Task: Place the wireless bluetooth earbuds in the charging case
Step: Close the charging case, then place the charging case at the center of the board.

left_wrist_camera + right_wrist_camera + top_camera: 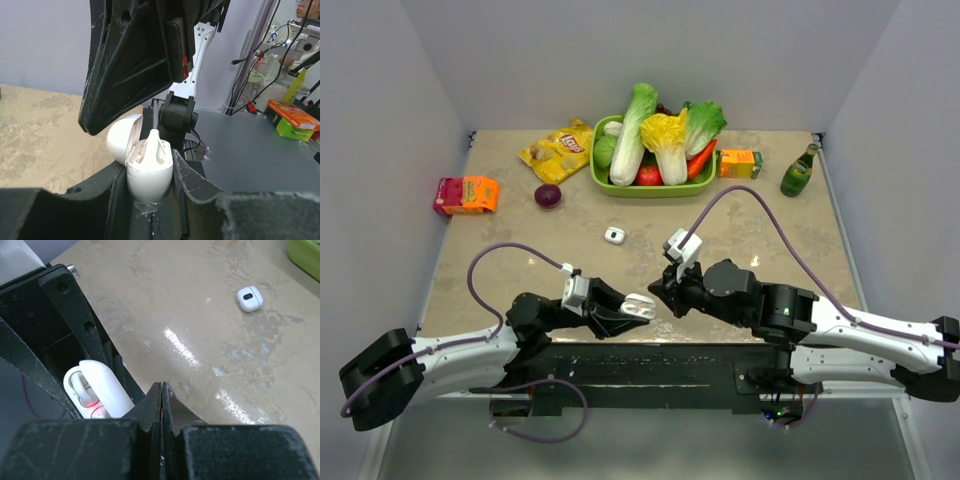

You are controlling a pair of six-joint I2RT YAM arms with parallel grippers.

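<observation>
My left gripper [625, 310] is shut on the white charging case [149, 176], held upright with its lid [121, 139] swung open. A white earbud [154, 144] stands in the case, its stem poking above the rim. The case [98, 389] also shows in the right wrist view, with a red glow inside. My right gripper [162, 389] is shut with nothing between its fingers, its tips just right of the case [638, 307]. It fills the top of the left wrist view as a black shape. A small closed white case [613, 235] lies on the table farther back [249, 298].
A green basket [620, 189] of vegetables stands at the back centre. Around it are a yellow chips bag [558, 150], a purple onion [548, 195], an orange juice box [740, 163] and a green bottle [799, 172]. A pink and orange pack [466, 194] lies at the left.
</observation>
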